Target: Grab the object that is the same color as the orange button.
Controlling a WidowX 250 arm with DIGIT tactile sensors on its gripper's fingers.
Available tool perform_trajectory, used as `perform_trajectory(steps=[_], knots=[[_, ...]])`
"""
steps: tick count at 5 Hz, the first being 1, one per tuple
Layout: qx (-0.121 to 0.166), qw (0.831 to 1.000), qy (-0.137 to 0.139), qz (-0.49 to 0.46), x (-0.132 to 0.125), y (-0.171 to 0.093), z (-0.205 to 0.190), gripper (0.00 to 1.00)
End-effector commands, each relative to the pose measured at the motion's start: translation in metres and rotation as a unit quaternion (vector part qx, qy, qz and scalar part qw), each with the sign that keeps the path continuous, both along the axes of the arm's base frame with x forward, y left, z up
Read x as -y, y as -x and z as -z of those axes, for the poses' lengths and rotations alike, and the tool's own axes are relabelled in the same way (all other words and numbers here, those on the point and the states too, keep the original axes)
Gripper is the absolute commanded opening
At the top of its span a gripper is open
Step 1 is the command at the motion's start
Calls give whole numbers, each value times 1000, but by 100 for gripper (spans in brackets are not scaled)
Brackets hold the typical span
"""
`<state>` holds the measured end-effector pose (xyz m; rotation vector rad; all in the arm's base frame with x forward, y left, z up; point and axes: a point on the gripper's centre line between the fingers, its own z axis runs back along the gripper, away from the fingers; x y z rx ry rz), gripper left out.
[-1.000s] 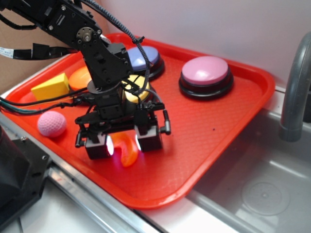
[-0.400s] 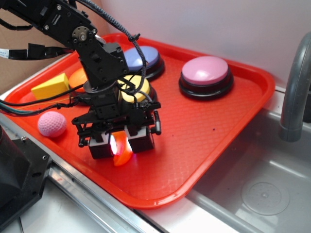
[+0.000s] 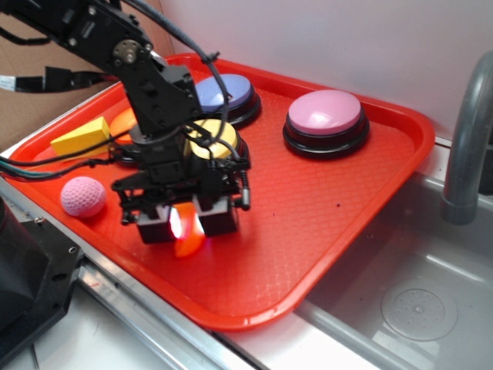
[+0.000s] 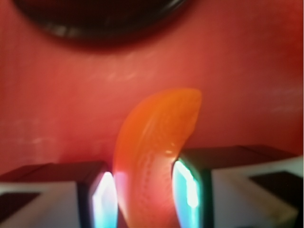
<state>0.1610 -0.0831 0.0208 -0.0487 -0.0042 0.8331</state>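
Note:
The object, a small glossy orange crescent (image 3: pixel 189 242), lies on the red tray (image 3: pixel 323 223) near its front edge. My gripper (image 3: pixel 187 223) stands straight over it, and its lit fingers press the crescent from both sides. In the wrist view the crescent (image 4: pixel 154 142) rises between the two glowing pads (image 4: pixel 186 190), curving up and to the right. The orange button (image 3: pixel 123 121) sits at the tray's back left, mostly hidden behind the arm.
A yellow-topped button (image 3: pixel 218 136) stands right behind the gripper, a blue one (image 3: pixel 228 92) and a pink one (image 3: pixel 325 112) further back. A yellow wedge (image 3: pixel 80 137) and a pink ball (image 3: pixel 82 196) lie at the left. A sink (image 3: pixel 408 301) and grey faucet (image 3: pixel 467 139) are at the right.
The fingers have closed in from a wide stance onto the crescent. The gripper shifted slightly left with the crescent between the pads.

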Motion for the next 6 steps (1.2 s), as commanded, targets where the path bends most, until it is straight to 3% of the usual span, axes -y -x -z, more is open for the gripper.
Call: perform_trajectory(steps=[1, 2, 4, 6], knots=[[69, 997, 13, 32, 4, -23, -58, 0], [65, 994, 8, 88, 11, -26, -81, 0], [47, 975, -26, 216, 20, -37, -142, 0], [82, 960, -19, 265, 15, -44, -191, 0]])
